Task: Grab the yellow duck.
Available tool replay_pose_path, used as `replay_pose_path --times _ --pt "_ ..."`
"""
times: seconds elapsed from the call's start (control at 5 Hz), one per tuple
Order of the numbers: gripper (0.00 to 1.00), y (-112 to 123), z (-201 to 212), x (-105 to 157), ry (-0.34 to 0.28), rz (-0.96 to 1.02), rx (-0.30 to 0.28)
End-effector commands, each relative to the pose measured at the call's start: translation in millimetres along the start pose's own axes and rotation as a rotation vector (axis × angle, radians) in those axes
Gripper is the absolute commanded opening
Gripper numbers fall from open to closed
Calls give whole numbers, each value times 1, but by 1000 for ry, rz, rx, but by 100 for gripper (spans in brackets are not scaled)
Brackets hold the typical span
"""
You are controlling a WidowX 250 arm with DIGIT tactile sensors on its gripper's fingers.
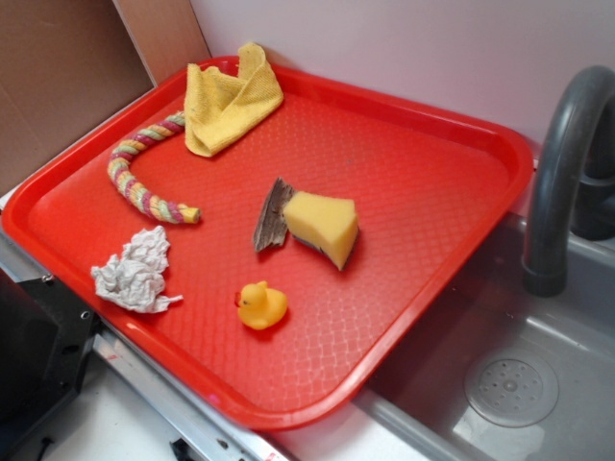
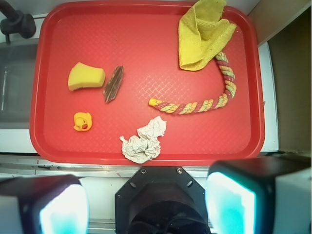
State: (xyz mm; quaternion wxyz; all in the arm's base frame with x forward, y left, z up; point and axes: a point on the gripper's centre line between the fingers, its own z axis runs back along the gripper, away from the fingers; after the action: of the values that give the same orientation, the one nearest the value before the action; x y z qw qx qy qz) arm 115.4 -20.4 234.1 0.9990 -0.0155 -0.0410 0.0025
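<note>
The yellow duck (image 1: 261, 305) is small and glossy and stands on the red tray (image 1: 432, 173) near its front edge. In the wrist view the duck (image 2: 83, 121) lies at the tray's lower left. My gripper (image 2: 146, 207) is open and empty, high above the robot base in front of the tray, well away from the duck. Its two pads (image 2: 229, 204) stand wide apart at the bottom of the wrist view. The gripper does not show in the exterior view.
On the tray (image 2: 146, 58) lie a yellow wedge sponge (image 1: 323, 226), a piece of bark (image 1: 272, 216), a crumpled paper ball (image 1: 135, 272), a coloured rope (image 1: 144, 182) and a yellow cloth (image 1: 229, 98). A grey sink (image 1: 509, 375) with a faucet (image 1: 562, 163) is right of the tray.
</note>
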Motion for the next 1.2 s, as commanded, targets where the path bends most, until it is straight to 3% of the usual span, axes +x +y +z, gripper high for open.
replay_pose_path --times 0.0,0.2,0.4,0.8,1.0 --pt "100 0 0 0 0 0 0" --pt "100 -28 -35 6 -40 235 -51" --pt "100 -44 -57 12 -32 238 -47" --pt "100 -74 -115 21 40 128 -150" --pt "100 -88 -154 27 80 84 -138"
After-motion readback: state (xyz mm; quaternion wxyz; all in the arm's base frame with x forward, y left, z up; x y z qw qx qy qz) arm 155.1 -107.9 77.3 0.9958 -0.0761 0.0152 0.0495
